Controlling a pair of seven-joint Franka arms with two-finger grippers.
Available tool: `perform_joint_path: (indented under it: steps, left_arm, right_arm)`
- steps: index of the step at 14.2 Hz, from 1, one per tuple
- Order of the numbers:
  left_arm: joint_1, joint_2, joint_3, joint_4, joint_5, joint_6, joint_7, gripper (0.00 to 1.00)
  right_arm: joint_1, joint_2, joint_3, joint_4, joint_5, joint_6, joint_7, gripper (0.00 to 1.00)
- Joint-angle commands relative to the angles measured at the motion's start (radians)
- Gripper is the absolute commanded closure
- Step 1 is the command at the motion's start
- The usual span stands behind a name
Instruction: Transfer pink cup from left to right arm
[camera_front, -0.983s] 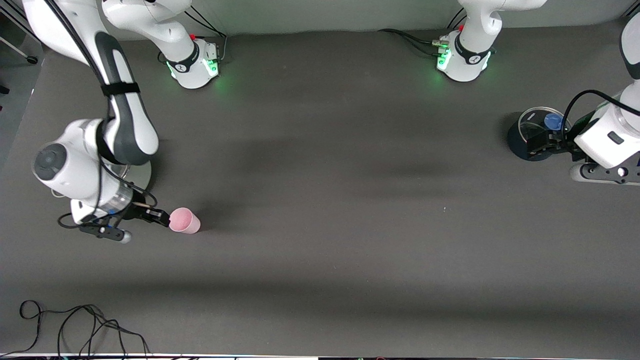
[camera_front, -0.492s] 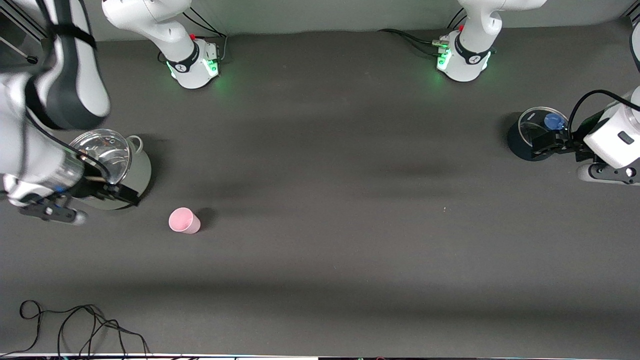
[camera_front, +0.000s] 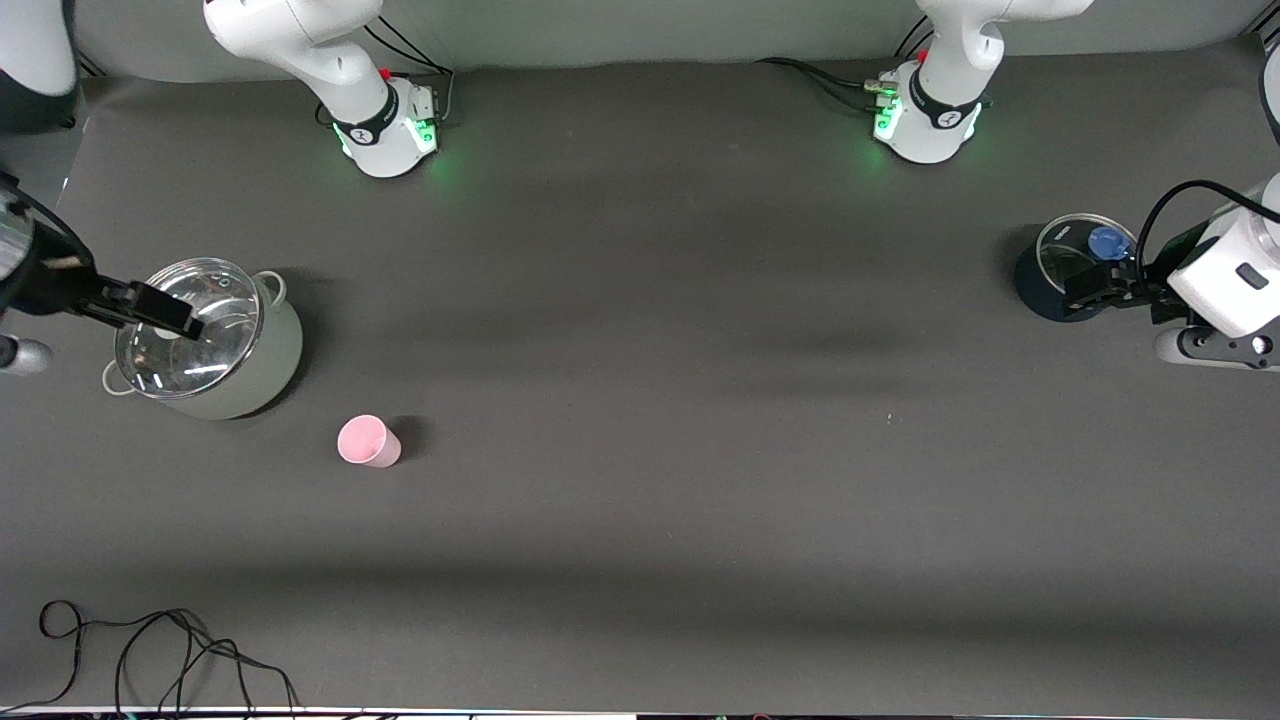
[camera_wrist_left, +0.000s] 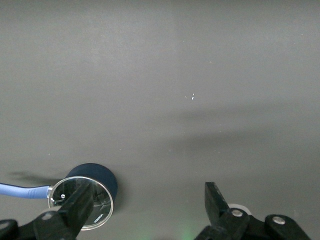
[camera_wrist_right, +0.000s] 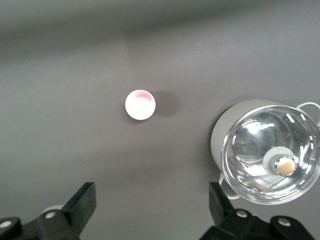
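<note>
The pink cup (camera_front: 368, 441) stands upright on the dark table, alone, nearer to the front camera than the silver pot; nothing holds it. It also shows in the right wrist view (camera_wrist_right: 140, 104), seen from above. My right gripper (camera_front: 165, 315) is open and empty, up in the air over the silver pot's glass lid; its fingers (camera_wrist_right: 84, 199) stand wide apart. My left gripper (camera_front: 1095, 285) is open and empty, up in the air beside the dark pot at the left arm's end of the table; its fingers (camera_wrist_left: 214, 196) are spread.
A silver pot with a glass lid (camera_front: 270, 360) (camera_wrist_right: 227, 130) stands at the right arm's end. A dark pot with a glass lid and blue knob (camera_front: 1035, 285) (camera_wrist_left: 100, 174) stands at the left arm's end. Cables (camera_front: 150, 650) lie at the table's near corner.
My right gripper has left the pink cup, risen and drawn back toward its end of the table, now over the silver pot. The cup has stayed in place. The left arm shifted slightly.
</note>
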Motion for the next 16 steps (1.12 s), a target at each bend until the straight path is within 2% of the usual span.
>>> perform_joint_path:
  steps: [1, 9, 10, 13, 16]
  left_arm:
    - [-0.003, -0.002, 0.004, -0.009, -0.004, 0.015, 0.014, 0.00]
    - [-0.005, 0.002, 0.002, 0.006, -0.004, 0.017, 0.012, 0.01]
    - [-0.005, 0.002, 0.002, 0.006, -0.004, 0.017, 0.012, 0.01]
    - [-0.006, 0.007, 0.002, 0.016, -0.004, 0.017, 0.012, 0.01]
    - [-0.005, 0.008, 0.002, 0.016, -0.004, 0.017, 0.012, 0.01]
  right_arm:
    - [0.003, 0.022, -0.020, 0.021, -0.034, -0.020, -0.021, 0.00]
    - [0.003, 0.022, -0.014, 0.016, -0.036, -0.071, -0.012, 0.00]
    - [-0.011, 0.020, 0.005, 0.018, -0.037, -0.071, -0.012, 0.00]
    - [-0.156, 0.000, 0.168, 0.015, -0.039, -0.072, -0.012, 0.00]
    - [-0.227, -0.038, 0.258, -0.031, -0.069, -0.067, -0.012, 0.00]
